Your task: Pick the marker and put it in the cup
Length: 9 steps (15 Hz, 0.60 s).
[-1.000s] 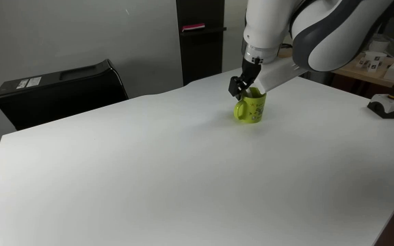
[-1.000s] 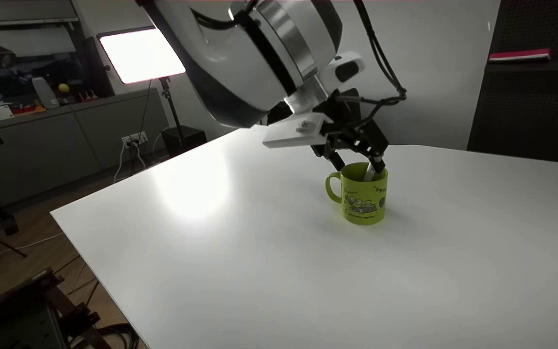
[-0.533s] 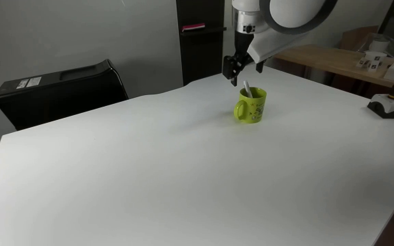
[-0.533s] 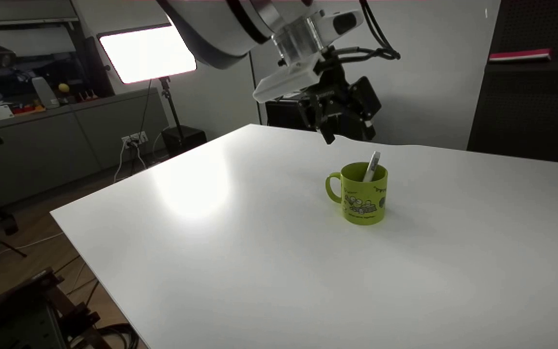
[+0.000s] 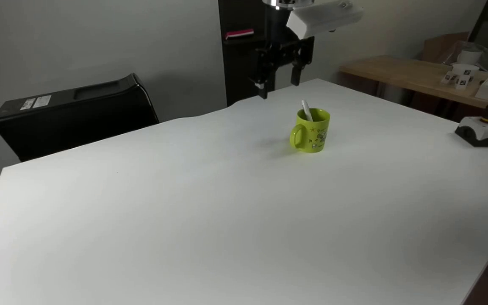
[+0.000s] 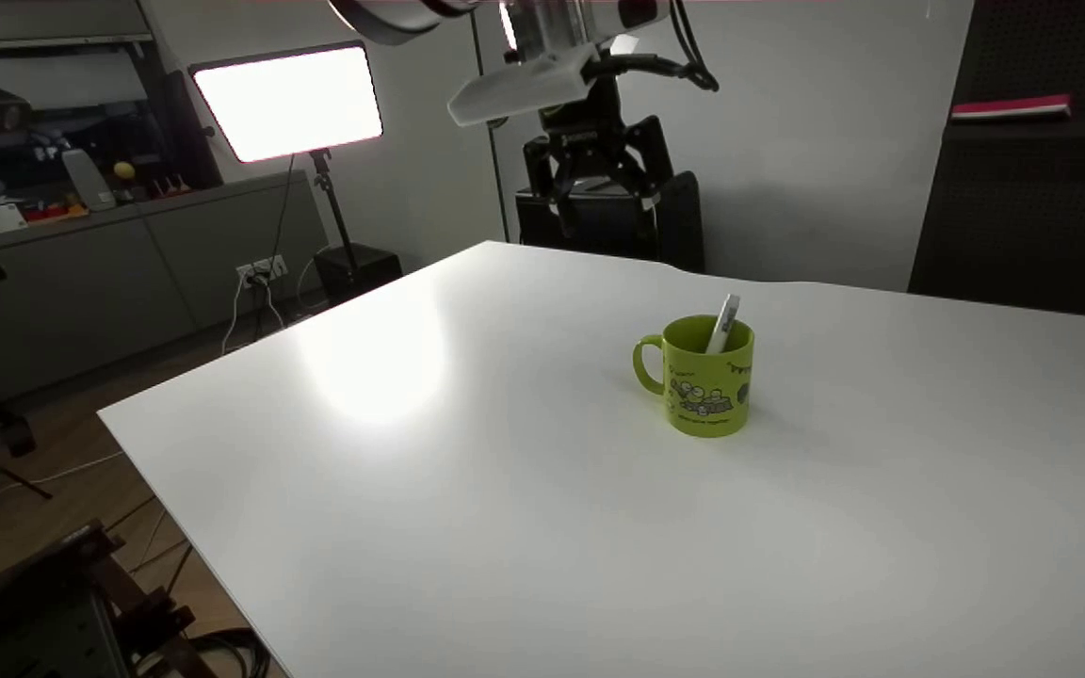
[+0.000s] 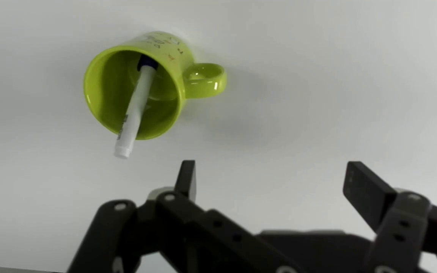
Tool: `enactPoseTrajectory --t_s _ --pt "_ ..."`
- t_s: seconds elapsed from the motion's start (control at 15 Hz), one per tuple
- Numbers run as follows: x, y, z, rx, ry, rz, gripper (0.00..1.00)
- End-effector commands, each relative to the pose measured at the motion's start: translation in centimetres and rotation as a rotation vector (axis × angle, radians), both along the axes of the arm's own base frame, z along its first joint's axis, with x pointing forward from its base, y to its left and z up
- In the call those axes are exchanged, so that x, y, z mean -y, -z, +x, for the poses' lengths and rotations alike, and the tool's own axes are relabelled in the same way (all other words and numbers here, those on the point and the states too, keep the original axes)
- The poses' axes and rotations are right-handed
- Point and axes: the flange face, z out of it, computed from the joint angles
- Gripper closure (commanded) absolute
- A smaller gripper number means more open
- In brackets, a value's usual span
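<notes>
Marker (image 7: 135, 106) is in the cup (image 6: 707, 395), cap end down, leaning, white end sticking past the rim. Your gripper (image 7: 271, 174) is spread wide, holding nothing, well clear of both. Placement looks done, so what's left is a clean exit: lift straight up first, no swing across the cup (that protruding end could snag), then park.

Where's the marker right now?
In the wrist view, the marker is at upper left, leaning inside the green cup, dark end down and white end sticking out, apart from the open fingers.
</notes>
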Motion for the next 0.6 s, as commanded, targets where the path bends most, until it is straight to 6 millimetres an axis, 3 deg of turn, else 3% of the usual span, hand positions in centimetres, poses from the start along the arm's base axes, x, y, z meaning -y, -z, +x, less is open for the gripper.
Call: enactPoseTrajectory --t_s 0.0,0.27,0.53 --pt "-1.7 -1.0 0.8 -0.046 -0.048 0.07 0.0" --pt "-3.4 -1.0 0.7 -0.09 -0.099 0.113 0.0" --pt "-3.4 -0.3 -0.1 -0.076 -0.084 0.088 0.0"
